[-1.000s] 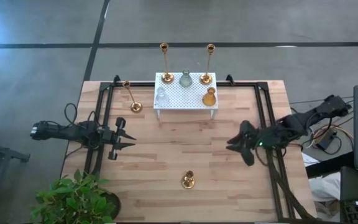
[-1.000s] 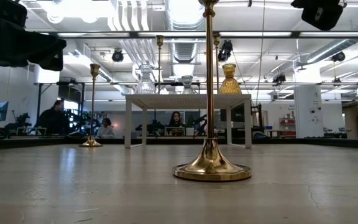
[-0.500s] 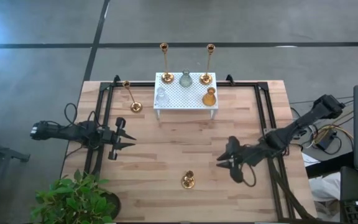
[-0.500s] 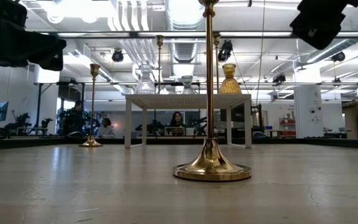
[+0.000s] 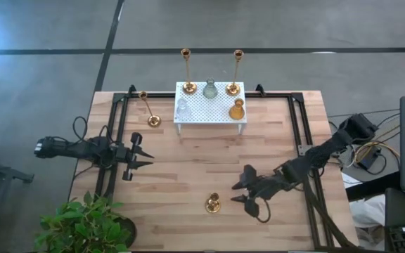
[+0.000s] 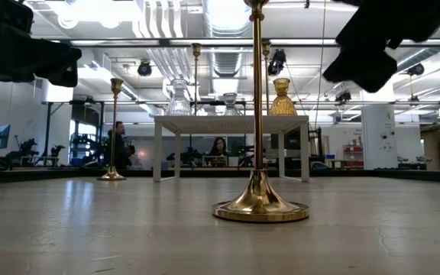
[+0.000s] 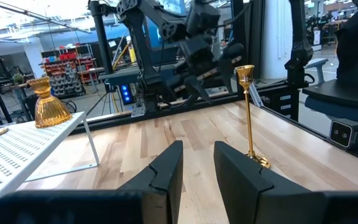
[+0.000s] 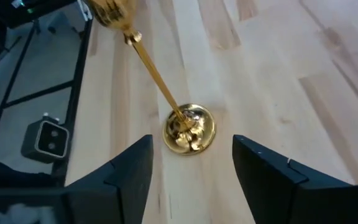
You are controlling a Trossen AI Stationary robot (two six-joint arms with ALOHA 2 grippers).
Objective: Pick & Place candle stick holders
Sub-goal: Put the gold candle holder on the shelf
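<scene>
A tall brass candle stick holder (image 5: 212, 204) stands upright on its round base (image 8: 189, 129) near the table's front edge; it also shows in the low view (image 6: 259, 114). My right gripper (image 5: 238, 193) hovers open just to its right, slanting down, its fingers (image 8: 272, 180) higher than the base and clear of it. My left gripper (image 5: 148, 159) waits open and level at the table's left. Another tall brass holder (image 5: 152, 119) stands at the far left. On the white rack (image 5: 220, 118) stand two tall brass holders (image 5: 188, 86), two clear glass ones (image 5: 210, 89) and a squat amber glass one (image 5: 237, 110).
Black frame rails (image 5: 297, 133) run along the table's left and right sides. A potted plant (image 5: 83, 225) sits at the near left corner. Bare wood lies between the rack and the front holder. People show in the room beyond (image 6: 117, 145).
My right gripper has come down and toward the table's near-left, closing in on the brass holder at the front edge, and its fingers have spread wider. The holder has stayed put.
</scene>
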